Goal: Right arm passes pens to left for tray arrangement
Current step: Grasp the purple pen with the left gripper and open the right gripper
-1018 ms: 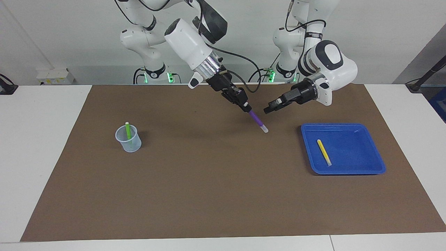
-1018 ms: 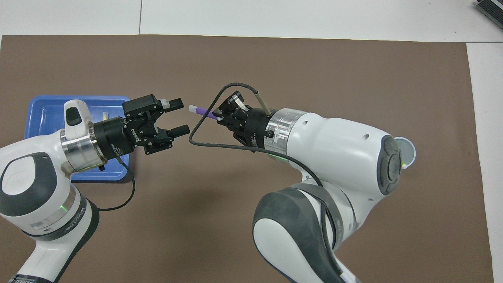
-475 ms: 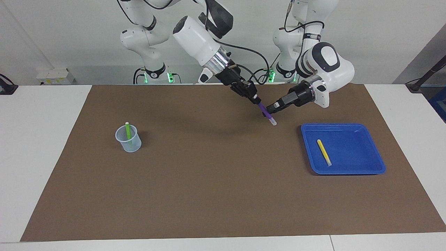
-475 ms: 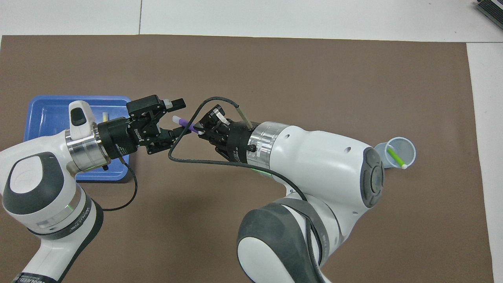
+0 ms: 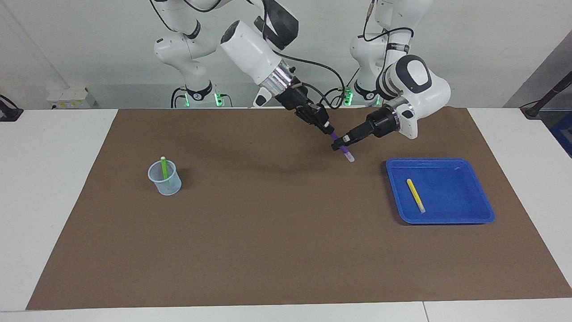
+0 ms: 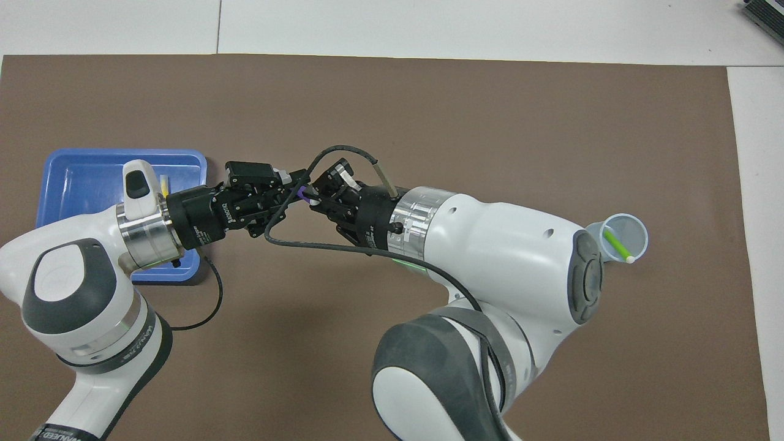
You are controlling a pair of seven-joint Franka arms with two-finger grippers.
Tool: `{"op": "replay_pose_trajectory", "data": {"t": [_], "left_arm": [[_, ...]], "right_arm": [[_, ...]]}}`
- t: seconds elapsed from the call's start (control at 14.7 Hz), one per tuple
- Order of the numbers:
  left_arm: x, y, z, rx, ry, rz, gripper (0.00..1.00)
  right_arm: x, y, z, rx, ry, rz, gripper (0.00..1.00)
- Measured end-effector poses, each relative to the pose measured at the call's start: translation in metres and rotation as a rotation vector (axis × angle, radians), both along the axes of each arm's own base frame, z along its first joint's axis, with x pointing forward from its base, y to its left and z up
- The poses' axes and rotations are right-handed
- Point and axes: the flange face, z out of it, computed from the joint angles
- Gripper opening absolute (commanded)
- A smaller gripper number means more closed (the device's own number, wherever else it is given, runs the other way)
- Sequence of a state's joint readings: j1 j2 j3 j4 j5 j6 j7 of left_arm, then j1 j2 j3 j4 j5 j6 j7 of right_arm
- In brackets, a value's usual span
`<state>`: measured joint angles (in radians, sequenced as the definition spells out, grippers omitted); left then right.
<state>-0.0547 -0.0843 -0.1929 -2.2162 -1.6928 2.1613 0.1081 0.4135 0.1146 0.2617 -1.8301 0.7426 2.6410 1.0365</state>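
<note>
A brown mat covers the white tabletop (image 5: 53, 188) below a plain pale wall. In the facing view, the left gripper (image 5: 340, 143), open and apart a second ago, has closed in and is now closing on the purple pen (image 5: 343, 150) just below the right gripper (image 5: 328, 129), whose jaws stay shut on the pen's upper end (only the right holds it so far, over the mat near the blue tray (image 5: 487, 213)). The yellow pen (image 5: 415, 195) lies in the tray; the green pen (image 5: 164, 170) stands in the plastic cup (image 5: 166, 180). In the overhead view, the left gripper (image 6: 288, 184) meets the right gripper (image 6: 315, 197) over the purple pen (image 6: 301, 194). The handover seems nearly ready for the right's release.
</note>
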Motion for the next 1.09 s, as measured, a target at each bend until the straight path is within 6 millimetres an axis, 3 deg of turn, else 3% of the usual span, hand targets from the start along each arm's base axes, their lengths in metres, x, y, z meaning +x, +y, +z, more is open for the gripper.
{"op": "replay_pose_trajectory", "data": {"t": [0.48, 0.54, 0.61, 0.68, 1.09], "left_arm": [[0.001, 0.001, 0.001, -0.003, 0.007, 0.003, 0.00], [0.001, 0.000, 0.002, -0.002, 0.006, 0.002, 0.00], [0.001, 0.000, 0.002, -0.001, 0.006, 0.002, 0.00], [0.002, 0.000, 0.002, 0.000, 0.003, 0.001, 0.00], [0.002, -0.001, 0.003, 0.011, -0.005, -0.010, 0.00]], "right_arm": [[0.000, 0.000, 0.000, 0.001, 0.000, 0.000, 0.00], [0.000, 0.000, 0.000, 0.001, 0.000, 0.000, 0.16], [0.000, 0.000, 0.000, 0.001, 0.000, 0.000, 0.69], [0.000, 0.000, 0.000, 0.000, 0.001, 0.000, 1.00], [0.006, -0.016, 0.004, -0.014, 0.033, 0.019, 1.00]]}}
